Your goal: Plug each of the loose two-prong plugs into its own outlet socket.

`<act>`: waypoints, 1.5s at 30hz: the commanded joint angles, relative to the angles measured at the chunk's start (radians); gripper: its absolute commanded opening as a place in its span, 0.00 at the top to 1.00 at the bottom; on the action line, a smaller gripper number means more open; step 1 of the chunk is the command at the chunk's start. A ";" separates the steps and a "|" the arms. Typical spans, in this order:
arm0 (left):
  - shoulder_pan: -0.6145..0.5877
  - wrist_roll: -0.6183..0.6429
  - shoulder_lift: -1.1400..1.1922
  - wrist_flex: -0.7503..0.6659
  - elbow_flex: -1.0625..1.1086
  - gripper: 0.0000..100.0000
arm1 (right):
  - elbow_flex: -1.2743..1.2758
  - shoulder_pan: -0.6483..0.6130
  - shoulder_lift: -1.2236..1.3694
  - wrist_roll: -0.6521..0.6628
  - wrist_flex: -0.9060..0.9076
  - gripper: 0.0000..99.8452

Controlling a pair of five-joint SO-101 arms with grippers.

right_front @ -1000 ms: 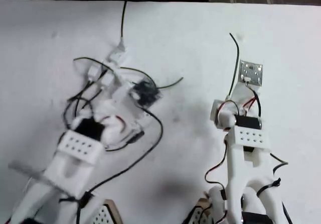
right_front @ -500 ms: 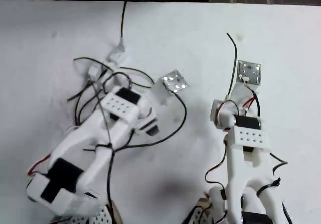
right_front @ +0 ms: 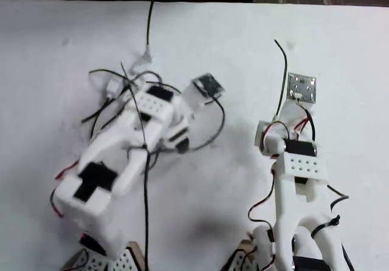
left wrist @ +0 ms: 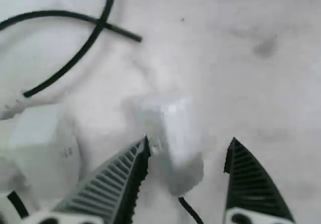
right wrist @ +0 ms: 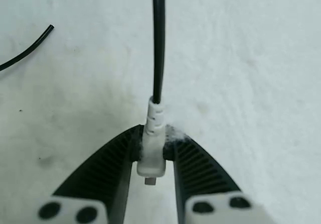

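Had a plug [right wrist: 150, 158] pinched tight in right gripper [right wrist: 154, 132], left gripper [left wrist: 189, 142] spread wide over a white block [left wrist: 170, 118]. Plugged in nothing yet, seemingly.

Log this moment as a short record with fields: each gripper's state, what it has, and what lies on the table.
left gripper: open, fingers either side of a blurred white plastic piece; plug or socket, cannot tell
right gripper: shut on a small white plug
plug lead: thin black cord running straight away from the right gripper
plug state: held over bare table, not in a socket
surface: white table
also there: loose black cords near the left arm
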 commanded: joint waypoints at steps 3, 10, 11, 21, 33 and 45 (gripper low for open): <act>-0.048 0.000 0.171 0.150 -0.256 0.76 | -0.005 -0.001 -0.028 0.012 -0.013 0.98; -0.042 0.005 0.222 0.176 -0.338 0.84 | -0.005 -0.001 -0.028 0.012 -0.013 0.98; -0.042 0.005 0.222 0.175 -0.338 0.85 | -0.005 -0.001 -0.028 0.012 -0.013 0.98; 0.030 0.006 0.205 0.222 -0.299 0.97 | -0.005 -0.001 -0.028 0.012 -0.013 0.98; 0.160 0.101 -0.363 0.046 0.252 0.97 | -0.005 -0.002 -0.028 0.012 -0.013 0.98; 0.084 0.112 -0.435 -0.103 0.457 0.80 | -0.005 -0.004 -0.027 0.012 -0.012 0.98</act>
